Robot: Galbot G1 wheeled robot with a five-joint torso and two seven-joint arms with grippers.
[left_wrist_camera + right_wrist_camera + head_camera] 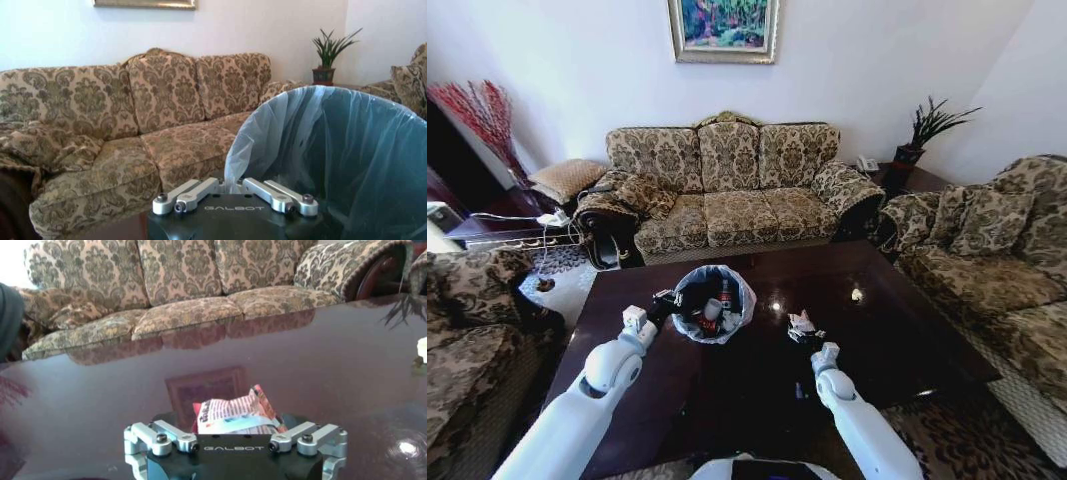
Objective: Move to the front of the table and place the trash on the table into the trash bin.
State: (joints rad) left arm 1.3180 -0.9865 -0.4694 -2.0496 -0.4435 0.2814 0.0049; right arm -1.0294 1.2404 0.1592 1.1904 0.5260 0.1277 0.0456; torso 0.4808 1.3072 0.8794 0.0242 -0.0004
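Currently right pincer (805,334) is open around the wrapper (233,415) over the counter (897,330); trash bin (714,304) sits left, left pincer (665,300) pinching its rim.

The counter (907,330) is a long, glossy slab of dark reddish-brown wood, its polish mirroring the sofa and a framed picture. On its left half stands the trash bin (714,303), black with a whitish bag liner folded over the rim. Near the middle a red-and-white wrapper (233,415) is at the surface; whether it rests there or is lifted cannot be told.
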